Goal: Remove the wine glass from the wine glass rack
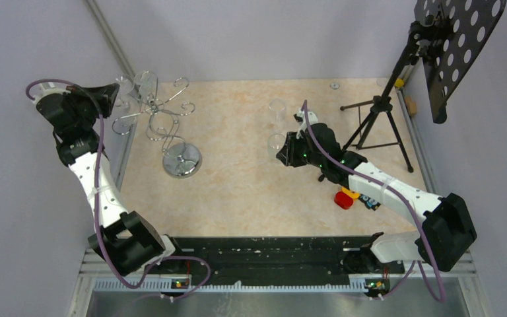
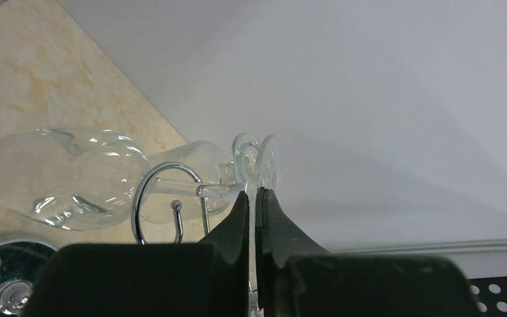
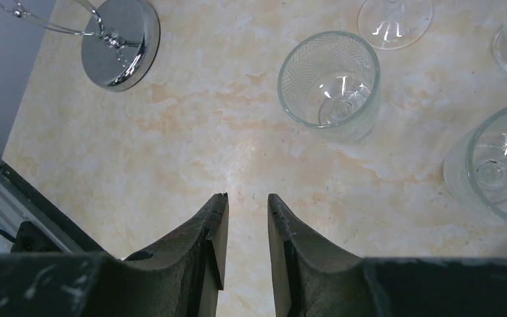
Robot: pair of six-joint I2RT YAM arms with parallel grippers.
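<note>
Wine glass [image 2: 72,178] in rack [image 1: 182,159] loop, left gripper [image 2: 256,198] pinching foot, tumblers [image 3: 329,82] apart

Open tabletop [image 1: 237,191] between wine glass rack [image 1: 164,120] and tumblers [image 1: 277,109]

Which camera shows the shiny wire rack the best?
The top camera. It shows the whole wine glass rack: curly arms, stem and round base. The left wrist camera catches only one chrome loop and a sliver of base; the right wrist camera shows mostly the mirrored base.
</note>
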